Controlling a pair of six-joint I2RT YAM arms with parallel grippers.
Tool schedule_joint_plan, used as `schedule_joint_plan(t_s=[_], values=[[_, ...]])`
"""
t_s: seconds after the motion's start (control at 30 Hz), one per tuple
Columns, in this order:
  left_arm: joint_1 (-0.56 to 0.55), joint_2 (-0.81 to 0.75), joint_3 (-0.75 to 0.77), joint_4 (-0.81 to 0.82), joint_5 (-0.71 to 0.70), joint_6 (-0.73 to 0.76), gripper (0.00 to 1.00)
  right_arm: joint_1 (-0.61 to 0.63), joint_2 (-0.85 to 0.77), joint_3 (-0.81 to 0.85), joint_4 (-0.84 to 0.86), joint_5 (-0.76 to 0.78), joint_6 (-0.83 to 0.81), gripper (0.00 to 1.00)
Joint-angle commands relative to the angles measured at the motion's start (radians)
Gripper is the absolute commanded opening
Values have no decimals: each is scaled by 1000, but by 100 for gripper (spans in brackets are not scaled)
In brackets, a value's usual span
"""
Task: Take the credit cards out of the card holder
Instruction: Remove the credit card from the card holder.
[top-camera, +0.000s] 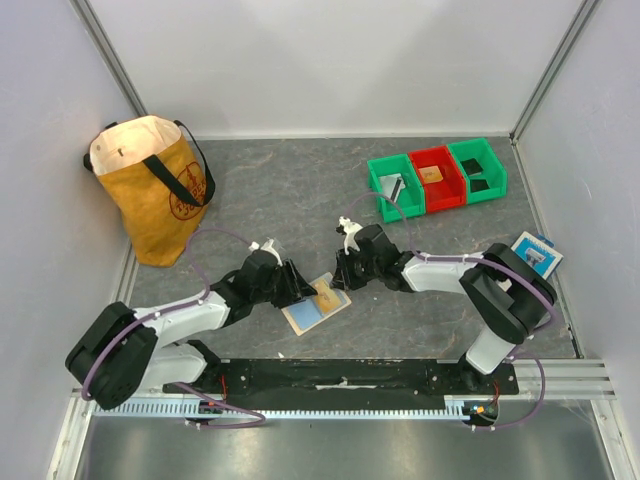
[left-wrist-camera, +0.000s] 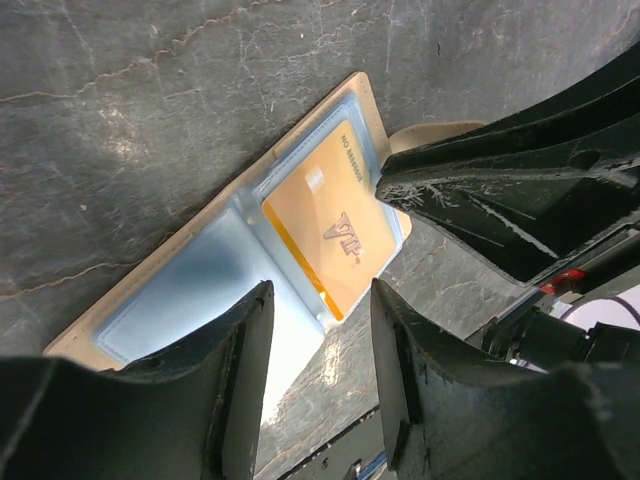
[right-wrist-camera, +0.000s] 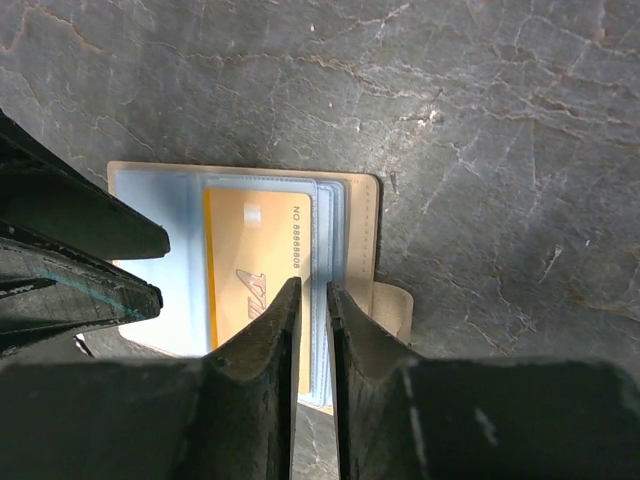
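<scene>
- the card holder (top-camera: 304, 316) lies open and flat on the grey table (top-camera: 280, 200), between the two arms, with its pale blue inner face up.
- in the top view its long axis runs on a slant: one end near-left by the left arm, the other far-right by the right arm.
- the orange card (right-wrist-camera: 250, 260) sits in a clear sleeve on the far-right half. its line of print runs across the holder's length.
- a small tan tab (right-wrist-camera: 396, 308) sticks out past that same end.
- left gripper (left-wrist-camera: 315, 350): fingers spread with a clear gap, over the far edge of the holder's blue half.
- right gripper (right-wrist-camera: 312, 330): fingers almost together with only a thin slit left, down at the card's edge and the stacked sleeves. i cannot tell whether they pinch a sleeve or the card.
- hidden: the right fingers cover one end of the card in the right wrist view. in the left wrist view a right finger covers a card corner and part of the tab.
- what lies in the sleeves under the orange card is hard to make out.
</scene>
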Motion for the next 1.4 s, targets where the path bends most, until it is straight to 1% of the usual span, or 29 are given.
schedule_joint_plan(t_s=[0.0,0.17,0.3,0.6,0.8,0.9,0.93,0.97,1.0,1.07,1.1,1.27,1.37], values=[[5,32,-17,141,30,-69,50,-12,23,-28,70,-48,0,20],[13,58,-57,180,36,-101,47,-14,42,-59,82,-66,-2,11],[22,101,-83,219,42,-124,46,-14,43,-73,79,-77,-2,7],[30,196,-124,379,117,-164,41,-12,12,-79,74,-89,14,7],[28,218,-120,430,136,-167,38,-2,5,-90,100,-88,43,7],[33,232,-97,434,133,-147,30,-2,-7,-99,99,-66,50,7],[37,239,-86,433,134,-135,25,-2,-14,-103,99,-54,52,7],[40,248,-75,436,139,-126,23,-2,-20,-107,102,-36,55,7],[51,259,-65,442,151,-113,18,-2,-26,-111,100,-22,60,7],[72,281,-51,462,177,-93,15,-3,-40,-116,96,12,64,7],[85,293,-45,474,193,-86,11,-5,-47,-117,94,20,67,7],[140,342,-11,494,289,-37,2,-12,-87,-123,93,56,75,8],[145,368,3,488,335,-17,2,-17,-126,-122,106,76,75,9]])
